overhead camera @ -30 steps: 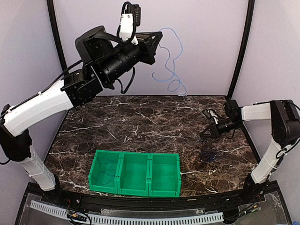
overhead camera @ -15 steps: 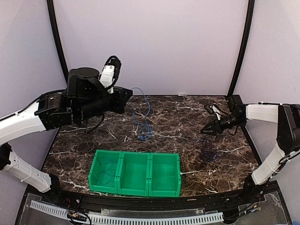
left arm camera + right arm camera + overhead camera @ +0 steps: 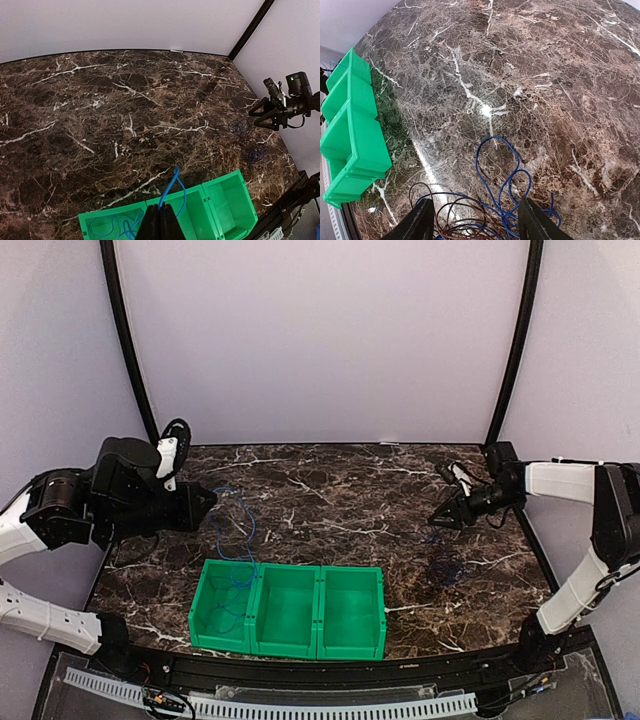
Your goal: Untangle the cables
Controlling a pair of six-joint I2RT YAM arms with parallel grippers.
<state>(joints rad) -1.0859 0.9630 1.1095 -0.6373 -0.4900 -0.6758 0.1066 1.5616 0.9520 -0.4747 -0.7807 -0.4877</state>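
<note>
My left gripper (image 3: 207, 503) is shut on a light blue cable (image 3: 244, 522) at the left of the table. The cable hangs from it down into the left compartment of the green bin row (image 3: 290, 567). In the left wrist view the shut gripper (image 3: 160, 220) pinches the cable (image 3: 172, 184), and blue loops (image 3: 102, 227) lie in the left compartment. My right gripper (image 3: 445, 517) is open and empty at the right, over a tangle of dark blue and brown cables (image 3: 445, 568). In the right wrist view the tangle (image 3: 492, 212) lies between the spread fingers (image 3: 417, 225).
The three-compartment green bin row (image 3: 220, 178) stands near the front edge, and it also shows in the right wrist view (image 3: 350, 130). The middle and right compartments hold nothing. Black frame posts stand at the back corners. The tangle (image 3: 248, 146) lies right of the bins.
My left arm has swung down from high at the back to the left of the table, carrying the light blue cable down into the left compartment. My right gripper has barely moved.
</note>
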